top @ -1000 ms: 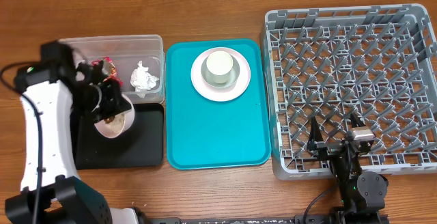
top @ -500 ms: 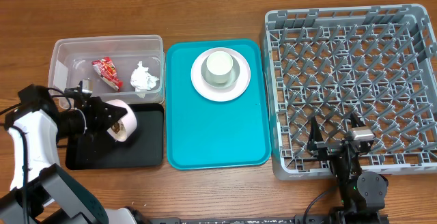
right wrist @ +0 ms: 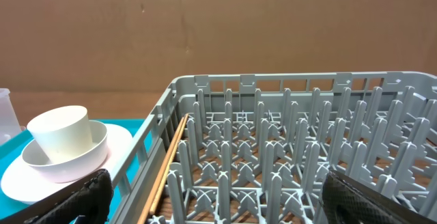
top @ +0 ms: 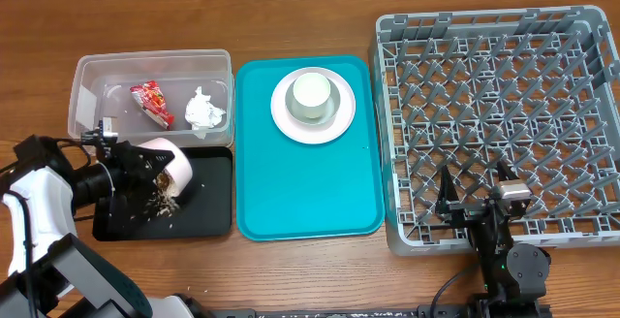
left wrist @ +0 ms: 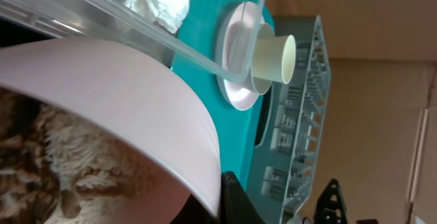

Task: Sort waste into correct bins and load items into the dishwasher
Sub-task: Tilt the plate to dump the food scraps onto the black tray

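Rice scraps (top: pixel 155 200) spill from the tipped white bowl (top: pixel 174 161) onto the black tray (top: pixel 208 211) at eight o'clock. The left claw (top: pixel 143 168) pinches the bowl tight; the right claw (top: pixel 475 197) gapes wide, empty.

A cup (right wrist: pixel 61 132) sits in a bowl (right wrist: pixel 68 158) beside the rack (right wrist: pixel 307 121).

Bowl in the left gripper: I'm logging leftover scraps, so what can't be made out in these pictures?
- Scraps inside the bowl: overhead shows only those at its mouth; the left wrist view is cropped and blurred.
- Left gripper: the bowl covers one fingertip, overhead.
- Black tray: left end under the arm, overhead.
- Second bowl: the cup hides its inside.
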Robot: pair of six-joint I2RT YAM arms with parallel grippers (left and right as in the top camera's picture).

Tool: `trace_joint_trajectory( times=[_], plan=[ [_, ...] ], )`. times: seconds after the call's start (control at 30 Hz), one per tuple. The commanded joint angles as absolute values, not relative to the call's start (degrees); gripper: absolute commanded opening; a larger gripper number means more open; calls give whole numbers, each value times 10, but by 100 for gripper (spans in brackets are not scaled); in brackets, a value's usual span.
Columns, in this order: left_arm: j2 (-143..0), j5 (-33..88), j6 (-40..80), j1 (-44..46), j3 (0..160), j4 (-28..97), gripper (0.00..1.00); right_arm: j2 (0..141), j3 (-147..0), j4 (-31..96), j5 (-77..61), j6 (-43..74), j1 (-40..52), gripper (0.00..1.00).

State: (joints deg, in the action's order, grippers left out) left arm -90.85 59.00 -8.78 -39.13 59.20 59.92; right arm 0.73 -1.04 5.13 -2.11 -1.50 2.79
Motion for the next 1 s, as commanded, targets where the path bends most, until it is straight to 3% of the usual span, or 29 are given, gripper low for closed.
trace_joint_trajectory(
  times=[0.0, 0.63, 0.97],
  plan=[
    [-895, 639, -118, -406, 584, 597, 4, 2, -4, 47, -20, -15, 32, 100],
    [-895, 664, -121, -461, 563, 594, 4, 2, -4, 47, -20, -15, 32, 100],
    [-895, 768, -142, -461, 563, 597, 4, 2, -4, 47, -20, -15, 32, 100]
  ],
)
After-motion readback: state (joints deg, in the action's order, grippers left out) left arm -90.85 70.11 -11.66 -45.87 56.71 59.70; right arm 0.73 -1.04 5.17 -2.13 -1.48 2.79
